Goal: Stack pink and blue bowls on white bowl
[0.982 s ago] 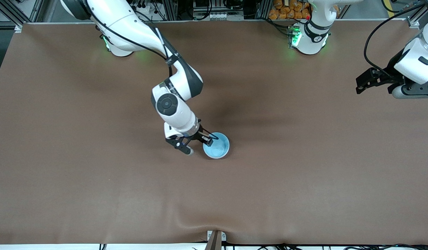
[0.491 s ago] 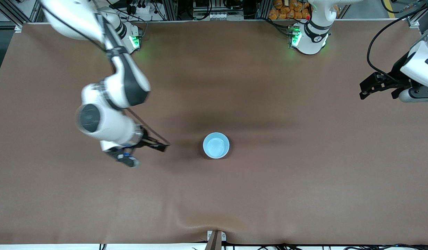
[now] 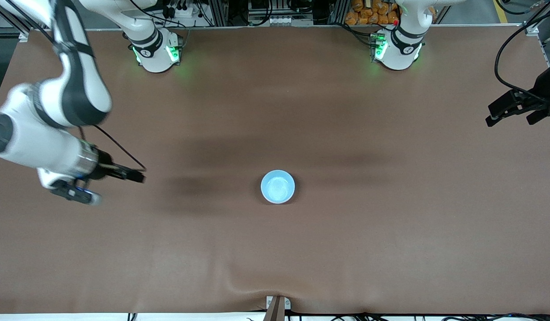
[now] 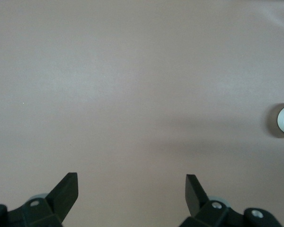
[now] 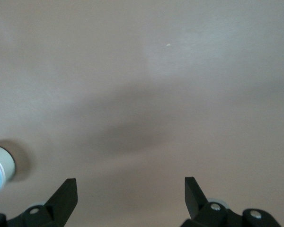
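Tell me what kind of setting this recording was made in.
Most likely a robotics lab bench: two arm bases bolted along a brown-covered table, aluminium framing and cables at its edge, and one stack of bowls as the only prop.

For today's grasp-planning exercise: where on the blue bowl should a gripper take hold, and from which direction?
Grip the rim of the blue bowl, coming straight down from above with one finger inside and one outside the wall. It stands upright and open-topped mid-table, round and glossy, so its thin rim probably offers the surest hold.
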You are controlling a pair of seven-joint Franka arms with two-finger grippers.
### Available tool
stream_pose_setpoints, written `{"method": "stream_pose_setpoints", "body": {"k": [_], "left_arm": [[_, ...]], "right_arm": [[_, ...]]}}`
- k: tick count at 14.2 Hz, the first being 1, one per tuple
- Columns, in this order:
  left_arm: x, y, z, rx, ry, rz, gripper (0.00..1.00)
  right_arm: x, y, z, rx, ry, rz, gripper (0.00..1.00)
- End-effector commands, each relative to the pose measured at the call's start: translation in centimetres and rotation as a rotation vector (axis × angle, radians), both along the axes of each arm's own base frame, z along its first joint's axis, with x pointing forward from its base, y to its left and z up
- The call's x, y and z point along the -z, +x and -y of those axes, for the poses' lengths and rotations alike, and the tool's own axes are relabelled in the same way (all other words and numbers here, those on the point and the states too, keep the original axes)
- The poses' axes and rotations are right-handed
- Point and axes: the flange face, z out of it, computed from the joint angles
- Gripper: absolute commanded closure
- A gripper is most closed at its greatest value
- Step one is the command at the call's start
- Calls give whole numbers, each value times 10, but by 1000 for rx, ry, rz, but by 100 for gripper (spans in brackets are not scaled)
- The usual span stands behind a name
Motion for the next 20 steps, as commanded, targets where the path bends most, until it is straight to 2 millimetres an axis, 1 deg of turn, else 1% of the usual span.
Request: {"method": "stream_pose_setpoints", "body": {"k": [1,2,3,4,5,7,9,11,13,16,20], "left_arm": [[-9,-5,-2,2,-15,-4,0],[-8,-4,-2,2,-14,-5,0],[-6,-3,-7,0,-11,-8,0],[-5,-2,-1,13,-11,-10,0],[-5,-2,2,17,-11,-10,0],[-4,0,2,20,-8,-13,0],[-3,0,2,22,-8,-14,0],[2,3,3,23,-9,-23,0],[4,2,1,22,-9,-34,0],[4,1,1,38,-8,-44,0],[4,0,-1,35,-8,-51,0]], "right_arm": [[-40,-30,34,-95,-42,39,0],[-53,-35,49,-132,-50,57,0],[-66,-41,61,-162,-49,68,0],[-78,-46,73,-179,-49,79,0],[-91,-52,79,-200,-50,82,0],[-119,-61,84,-225,-80,73,0],[-139,-67,84,-244,-127,34,0],[-159,-72,83,-254,-146,17,0],[-170,-72,82,-264,-164,25,0],[-176,-75,88,-253,-168,36,0],[-183,-81,86,-227,-162,46,0]]}}
